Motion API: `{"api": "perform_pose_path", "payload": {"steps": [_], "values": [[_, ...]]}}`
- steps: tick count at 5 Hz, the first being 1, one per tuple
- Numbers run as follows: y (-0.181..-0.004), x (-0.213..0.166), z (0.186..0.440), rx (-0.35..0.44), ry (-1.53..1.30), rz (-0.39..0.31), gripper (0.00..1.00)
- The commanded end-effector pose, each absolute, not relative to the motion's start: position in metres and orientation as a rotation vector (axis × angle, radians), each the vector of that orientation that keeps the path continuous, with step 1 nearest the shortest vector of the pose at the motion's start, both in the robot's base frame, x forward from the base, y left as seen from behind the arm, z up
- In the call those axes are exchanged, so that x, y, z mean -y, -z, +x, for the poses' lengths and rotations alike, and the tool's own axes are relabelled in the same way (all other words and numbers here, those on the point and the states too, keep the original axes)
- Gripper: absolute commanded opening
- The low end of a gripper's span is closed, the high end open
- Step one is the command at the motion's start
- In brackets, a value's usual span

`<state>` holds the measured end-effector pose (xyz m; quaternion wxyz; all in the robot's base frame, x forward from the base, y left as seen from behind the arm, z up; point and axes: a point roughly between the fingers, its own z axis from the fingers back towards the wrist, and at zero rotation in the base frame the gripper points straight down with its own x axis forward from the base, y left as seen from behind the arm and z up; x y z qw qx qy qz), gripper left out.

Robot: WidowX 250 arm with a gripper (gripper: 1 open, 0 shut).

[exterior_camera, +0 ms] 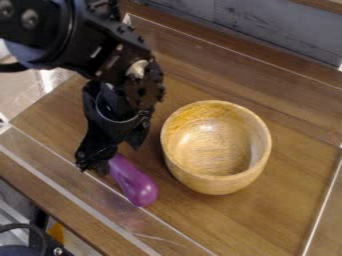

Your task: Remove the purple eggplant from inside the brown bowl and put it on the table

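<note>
Purple toy eggplant (135,183) is lying on wood-grain tabletop (277,216) beside lt-brown wooden bowl (215,147), w/ black gripper (112,161) hovering open at its stem end, so prob. best backing off straight up w/o nudging it.

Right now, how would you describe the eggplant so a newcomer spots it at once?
On the brown wood-grain tabletop sits a round light-brown wooden bowl. Just outside it, beside the black robot hand, lies a small elongated glossy toy eggplant. It alone is purple.
</note>
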<state>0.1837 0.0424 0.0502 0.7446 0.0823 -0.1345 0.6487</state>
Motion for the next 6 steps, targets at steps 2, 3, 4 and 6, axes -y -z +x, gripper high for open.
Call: {"api": "perform_pose_path", "payload": {"steps": [2,3,4,6], "values": [[-0.064,-0.036,0.188,0.318,-1.509,0.177,1.0],[-0.065,-0.032,0.193,0.32,-1.467,0.172,1.0],[-0.065,-0.031,0.197,0.323,-1.429,0.169,1.0],[-0.068,-0.044,0.188,0.331,-1.338,0.164,0.0]]}}
